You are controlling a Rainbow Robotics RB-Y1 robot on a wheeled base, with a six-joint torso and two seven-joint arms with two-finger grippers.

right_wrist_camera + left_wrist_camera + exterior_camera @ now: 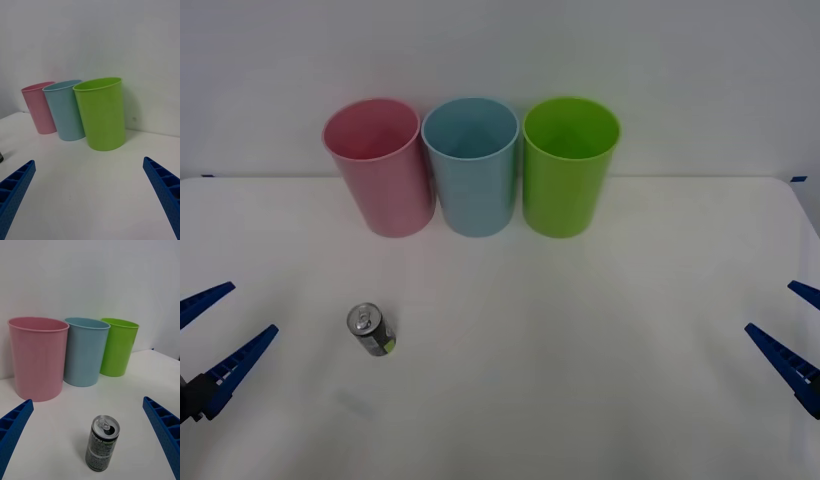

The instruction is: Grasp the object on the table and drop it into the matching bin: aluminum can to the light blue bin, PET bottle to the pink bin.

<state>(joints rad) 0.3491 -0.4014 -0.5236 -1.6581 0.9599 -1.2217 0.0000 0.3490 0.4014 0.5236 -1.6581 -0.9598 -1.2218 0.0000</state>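
The table (600, 330) is carrying the pink bin (378, 165), the light blue bin (472, 165) beside it, then a lime green bin (568, 165). The left gripper (210, 335) and right gripper (792, 330) are hovering released, nearer than the light blue bin. The aluminum can (371, 331) is standing upright before the pink bin, just beside the left gripper.

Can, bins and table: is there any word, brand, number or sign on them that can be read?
Can: pale print on its dark side, "PEPSI" can be read; the rest is too small and blurred.
Pink bin, light blue bin, green bin: plain, no text.
Table: no text or marks.
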